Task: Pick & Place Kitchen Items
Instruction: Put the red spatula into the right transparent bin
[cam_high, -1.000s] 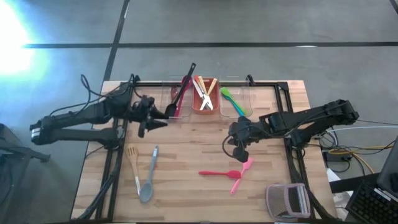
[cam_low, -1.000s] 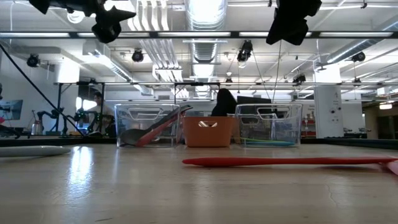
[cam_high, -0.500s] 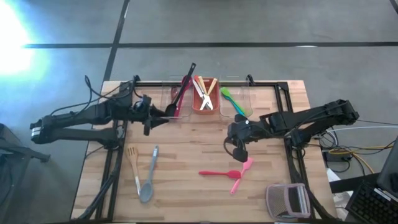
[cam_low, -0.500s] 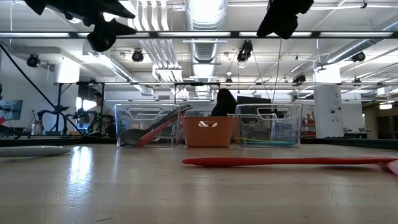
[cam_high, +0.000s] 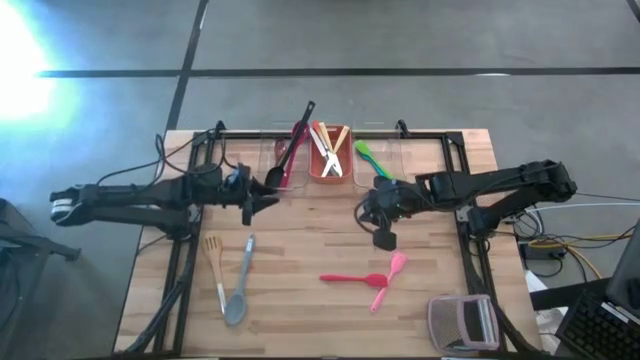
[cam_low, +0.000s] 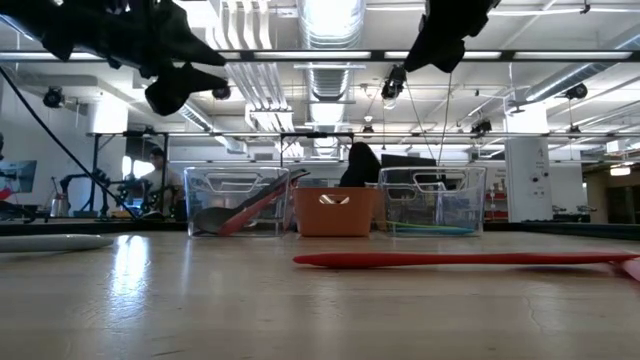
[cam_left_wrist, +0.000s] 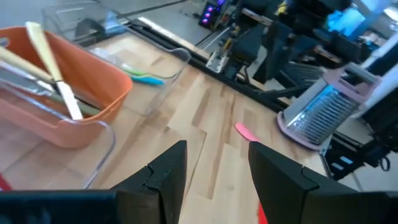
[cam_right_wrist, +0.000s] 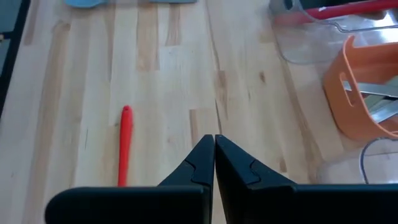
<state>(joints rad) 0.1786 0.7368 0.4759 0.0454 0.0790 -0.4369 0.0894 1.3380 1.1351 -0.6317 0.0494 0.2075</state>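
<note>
Table, seen from above: three bins in a row at upper centre, loose utensils below. Left bin (cam_high: 283, 160), clear, holds a black spatula (cam_high: 291, 148) and a red one leaning out over its rim, too long to lie flat. Orange bin (cam_high: 328, 164), centre, holds knives and other metal utensils crossed in a heap. Right bin (cam_high: 380, 160), clear, holds a green spoon (cam_high: 372, 160) and what looks like a blue one, hard to make out. On the bare wood, not yet sorted: wooden fork-spatula (cam_high: 214, 265) and grey spoon (cam_high: 239, 295) side by side at lower left; red spoon (cam_high: 352, 278) and pink spoon (cam_high: 390, 276) touching at lower centre. Grey-and-pink grater (cam_high: 463, 321) at lower right, apart from the rest. Left gripper (cam_high: 262, 200) hangs just below the left bin, its fingers (cam_left_wrist: 171, 171) spread and holding nothing, likely placed between the bin and the grey spoon to go for the lower-left pair. Right gripper (cam_high: 383, 236) hovers above the table at centre right, between the right bin and the red and pink spoons, jaws pressed together and empty; it would have to spread them before taking either spoon. Four utensils appear left to place.
</note>
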